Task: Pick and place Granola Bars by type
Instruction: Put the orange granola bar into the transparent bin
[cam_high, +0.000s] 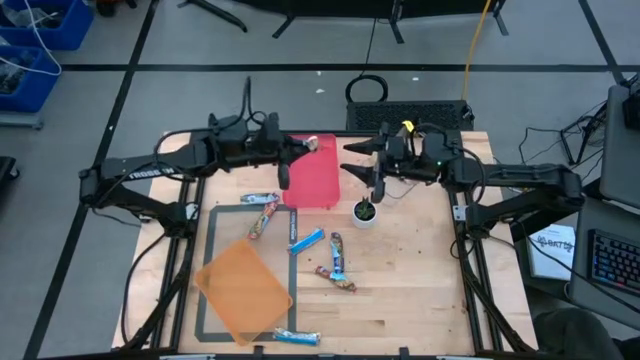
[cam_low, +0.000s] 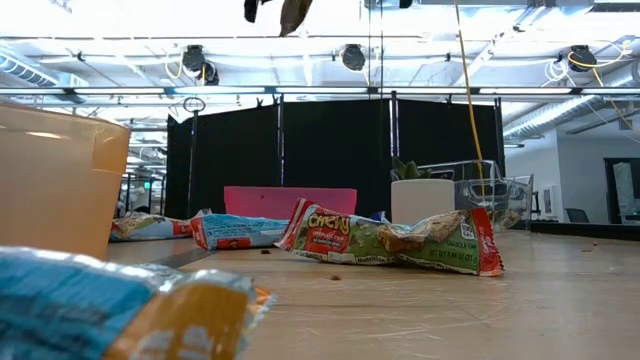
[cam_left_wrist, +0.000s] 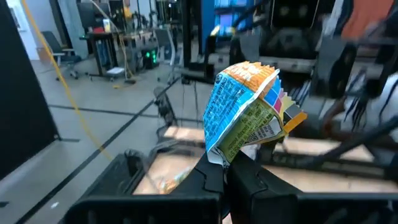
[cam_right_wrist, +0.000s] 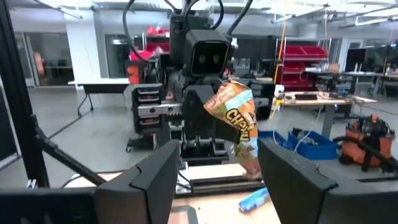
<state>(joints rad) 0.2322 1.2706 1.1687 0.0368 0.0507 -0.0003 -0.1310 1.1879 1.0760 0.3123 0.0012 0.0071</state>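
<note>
While a blue-and-orange granola bar (cam_left_wrist: 245, 112) is pinched aloft in the left gripper (cam_left_wrist: 227, 171) above the red tray (cam_high: 312, 180), apparently for sorting, the right gripper (cam_right_wrist: 217, 171) is held spread-jawed opposite

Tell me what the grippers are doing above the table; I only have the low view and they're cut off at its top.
Observer: The left gripper is shut on a granola bar with a blue and green wrapper, held up above the far edge of the pink tray.
Operator: And the right one?
Observer: The right gripper is open and empty, facing that held bar from just beyond the potted plant.
</note>
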